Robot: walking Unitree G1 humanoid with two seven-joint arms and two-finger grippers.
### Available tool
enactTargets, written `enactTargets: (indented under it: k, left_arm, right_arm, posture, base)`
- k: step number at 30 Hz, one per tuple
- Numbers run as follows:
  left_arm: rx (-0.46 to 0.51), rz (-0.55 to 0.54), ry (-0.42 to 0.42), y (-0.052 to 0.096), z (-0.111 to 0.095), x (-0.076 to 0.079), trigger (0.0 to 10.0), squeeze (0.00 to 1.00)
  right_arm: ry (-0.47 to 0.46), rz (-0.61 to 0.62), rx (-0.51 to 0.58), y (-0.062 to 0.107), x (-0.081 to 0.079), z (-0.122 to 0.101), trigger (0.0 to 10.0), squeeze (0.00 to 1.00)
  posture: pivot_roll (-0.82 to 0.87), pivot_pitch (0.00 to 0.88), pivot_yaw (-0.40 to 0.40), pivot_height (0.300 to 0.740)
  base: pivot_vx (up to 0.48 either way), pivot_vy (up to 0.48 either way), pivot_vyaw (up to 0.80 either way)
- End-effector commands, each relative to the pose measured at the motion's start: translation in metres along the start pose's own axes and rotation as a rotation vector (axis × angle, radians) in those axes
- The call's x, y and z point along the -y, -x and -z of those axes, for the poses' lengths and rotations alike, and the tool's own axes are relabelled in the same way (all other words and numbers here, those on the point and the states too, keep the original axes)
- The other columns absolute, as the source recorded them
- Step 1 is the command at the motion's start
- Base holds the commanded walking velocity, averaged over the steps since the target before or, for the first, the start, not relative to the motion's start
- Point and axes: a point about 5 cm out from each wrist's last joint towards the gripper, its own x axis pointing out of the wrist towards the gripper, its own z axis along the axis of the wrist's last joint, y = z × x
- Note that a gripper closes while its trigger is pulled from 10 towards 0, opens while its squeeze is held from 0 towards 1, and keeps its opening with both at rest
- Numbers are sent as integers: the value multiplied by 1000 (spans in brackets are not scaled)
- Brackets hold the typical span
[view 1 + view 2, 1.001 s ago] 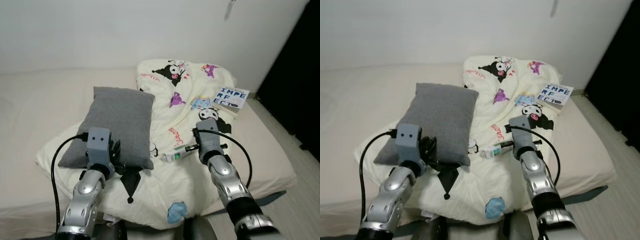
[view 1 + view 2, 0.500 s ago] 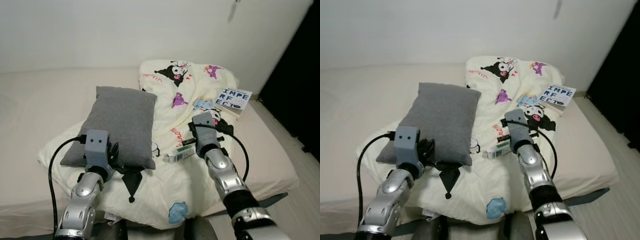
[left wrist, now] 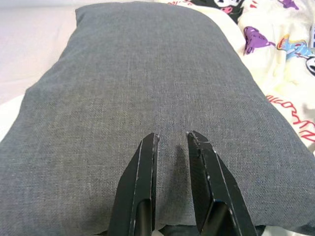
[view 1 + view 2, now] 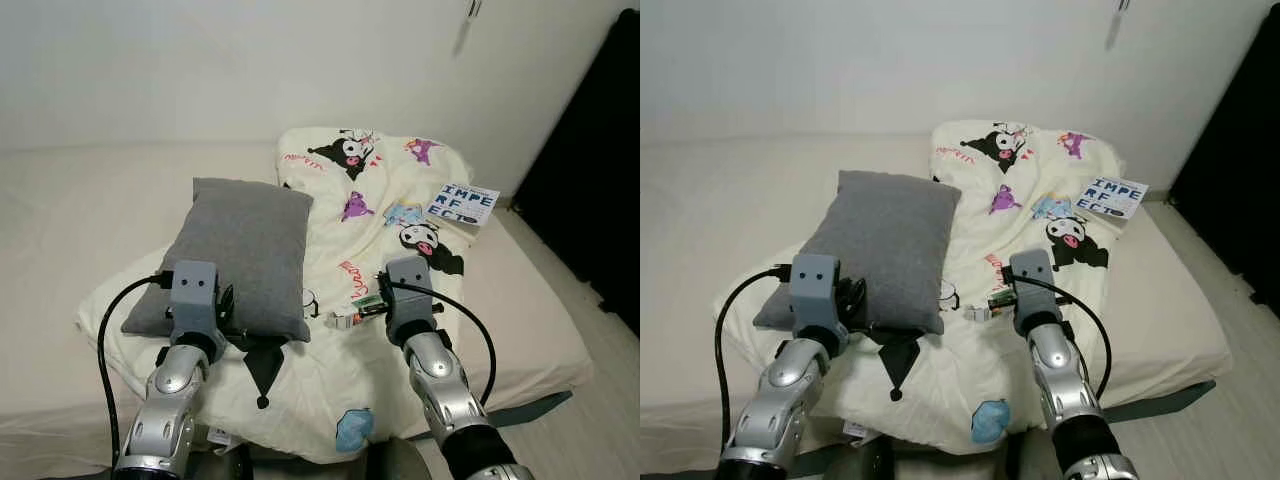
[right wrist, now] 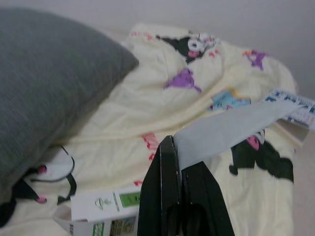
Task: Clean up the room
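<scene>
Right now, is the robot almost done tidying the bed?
Not nearly. Nothing looks put away yet. The right claw is shut near a small white box. The left claw hovers open over the grey pillow. The blanket is crumpled, and a book lies on it.

A bed runs along the wall, with the floor off to its right; a blanket is spread over the middle and right of the bed, bunched up toward the wall; a pillow lies on the blanket's left part, its near end just beyond the left gripper. A small box lies on the blanket just right of the pillow's near corner, directly before the right gripper; a book rests at the blanket's far right edge, well apart from the box.
</scene>
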Motion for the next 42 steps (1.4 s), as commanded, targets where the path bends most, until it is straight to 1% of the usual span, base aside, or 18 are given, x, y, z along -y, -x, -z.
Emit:
enactTargets:
  k: [1, 6, 7, 9, 17, 26, 37, 39, 41, 42]
  left_arm:
    - [-8, 10, -10, 1, 4, 3, 10000, 0]
    - [-6, 16, -17, 1, 4, 5, 10000, 0]
    - [-5, 16, -18, 1, 4, 6, 10000, 0]
    - [-4, 15, -19, 1, 4, 5, 10000, 0]
    - [-2, 10, -22, 3, 5, 3, 10000, 0]
    - [-2, 3, -17, 2, 5, 1, 10000, 0]
    - [0, -2, 9, 4, 6, 0, 10000, 0]
    - [-1, 5, 33, 6, 7, 1, 10000, 0]
    - [1, 8, 34, 6, 8, 1, 10000, 0]
    - [-15, -6, 39, 7, 13, 0, 10000, 0]
  right_arm:
    - [-7, -8, -9, 2, -3, 2, 10000, 0]
    - [-7, -12, -13, 3, -3, 2, 10000, 0]
    - [-7, -13, -12, 4, -2, 2, 10000, 0]
    - [-7, -14, -12, 4, -2, 2, 10000, 0]
    - [-10, -27, -13, 5, -3, 1, 10000, 0]
    - [-11, -35, -20, 5, -4, 1, 10000, 0]
    - [-17, -32, -22, 5, -3, 1, 10000, 0]
    - [-18, -32, -23, 6, -4, 1, 10000, 0]
    - [-17, -30, -24, 6, -4, 1, 10000, 0]
    - [-22, -31, -52, 6, -6, 5, 10000, 0]
  posture:
    - [76, 86, -68, 629]
    - [74, 84, -70, 644]
    - [76, 85, -73, 654]
    - [76, 84, -74, 659]
    - [77, 89, -79, 704]
    - [77, 95, -80, 739]
    - [79, 94, -77, 740]
    - [80, 93, -75, 740]
    - [80, 93, -75, 740]
    - [79, 91, -73, 740]
  base:
    - [0, 0, 0]
    - [0, 0, 0]
    - [0, 0, 0]
    - [0, 0, 0]
    - [0, 0, 0]
    - [0, 0, 0]
    - [0, 0, 0]
    - [0, 0, 0]
    - [0, 0, 0]
    - [0, 0, 0]
